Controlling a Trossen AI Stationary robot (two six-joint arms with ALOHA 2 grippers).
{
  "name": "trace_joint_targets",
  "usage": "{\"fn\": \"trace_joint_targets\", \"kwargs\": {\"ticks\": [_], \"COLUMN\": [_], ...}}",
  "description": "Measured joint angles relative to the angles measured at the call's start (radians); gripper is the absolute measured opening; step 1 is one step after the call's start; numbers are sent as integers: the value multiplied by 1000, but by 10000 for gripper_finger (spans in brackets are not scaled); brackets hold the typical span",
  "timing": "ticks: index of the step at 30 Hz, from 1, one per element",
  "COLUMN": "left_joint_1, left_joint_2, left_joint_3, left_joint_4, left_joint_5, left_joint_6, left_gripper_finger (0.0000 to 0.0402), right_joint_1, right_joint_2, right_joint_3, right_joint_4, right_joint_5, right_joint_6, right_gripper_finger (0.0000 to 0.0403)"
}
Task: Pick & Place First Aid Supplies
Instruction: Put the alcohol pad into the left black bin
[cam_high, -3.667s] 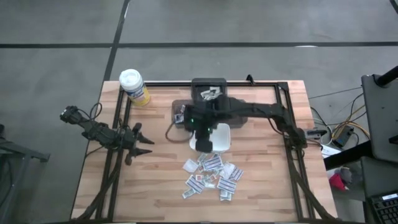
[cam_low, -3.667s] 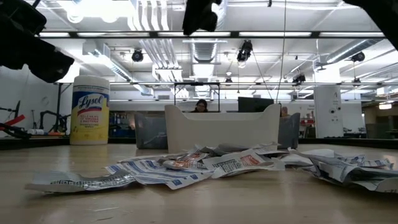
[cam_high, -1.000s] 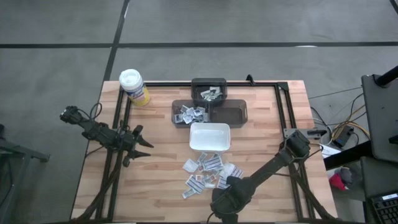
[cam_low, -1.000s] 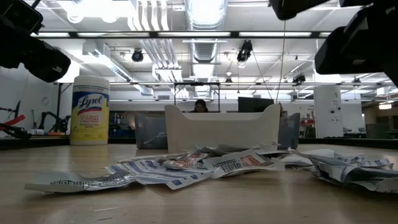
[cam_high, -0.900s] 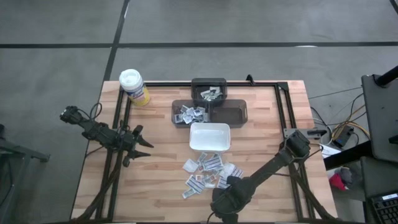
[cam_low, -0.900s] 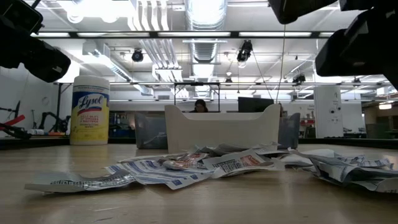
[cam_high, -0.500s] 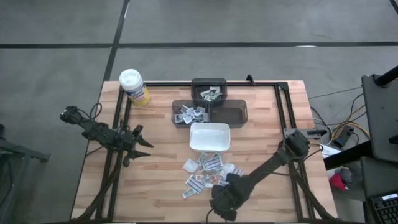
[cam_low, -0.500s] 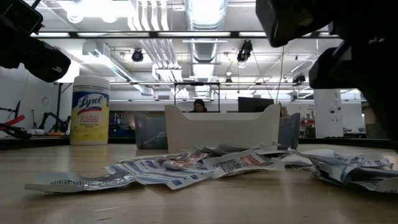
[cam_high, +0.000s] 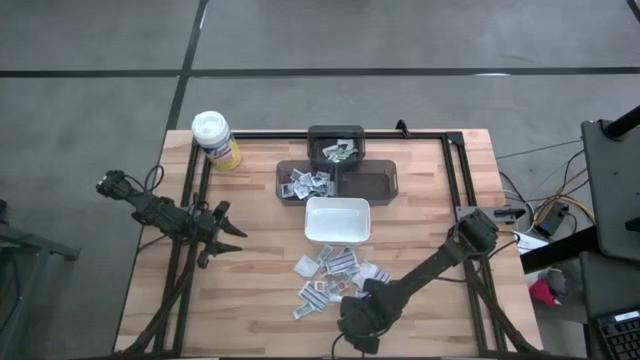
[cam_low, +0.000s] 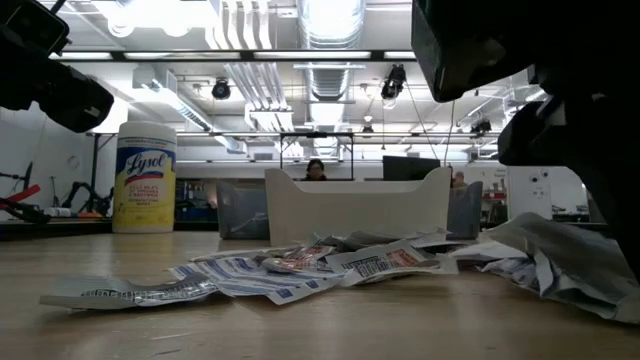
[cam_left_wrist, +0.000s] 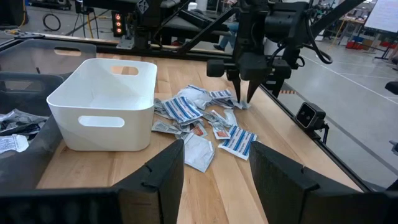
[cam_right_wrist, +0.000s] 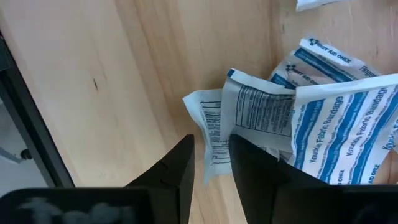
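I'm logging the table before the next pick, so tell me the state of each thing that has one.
left tool: open, empty, at the table's left side.
right tool: closing on a packet at the pile's edge.
packet: between the right tool's fingers, not yet pinched, one end raised off the table.
white dish: empty.
canister: upright, lid on.
rear bin: holds packets.
left bin: holds packets.
right bin: looks empty.
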Motion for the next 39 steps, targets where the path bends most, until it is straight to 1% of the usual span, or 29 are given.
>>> {"fn": "trace_joint_targets", "kwargs": {"ticks": [5, 8, 14, 16, 20, 27, 32, 35, 39], "left_joint_1": [0, 0, 0, 0, 0, -1, 0, -1, 0], "left_joint_2": [0, 0, 0, 0, 0, 0, 0, 0, 0], "left_joint_3": [0, 0, 0, 0, 0, 0, 0, 0, 0], "left_joint_4": [0, 0, -1, -1, -1, -1, -1, -1, -1], "left_joint_5": [0, 0, 0, 0, 0, 0, 0, -1, -1], "left_joint_6": [0, 1, 14, 14, 14, 14, 15, 16, 16], "left_gripper_finger": [177, 177, 177, 177, 177, 177, 177, 177, 177], "right_joint_1": [0, 0, -3, -3, -3, -23, -57, -82, -127], "right_joint_2": [0, 0, 0, -2, -11, -76, -139, -172, -221], "right_joint_3": [-6, -6, -6, -6, -7, -7, -7, -7, -7], "right_joint_4": [-3, -6, -18, -19, -23, -24, -21, -19, -6], "right_joint_5": [-1, -10, -67, -77, -84, -81, -68, -44, -37], "right_joint_6": [42, 42, 53, 53, 53, 47, 24, -9, -61], "right_gripper_finger": [83, 63, 20, 12, 9, 8, 8, 8, 8]}}
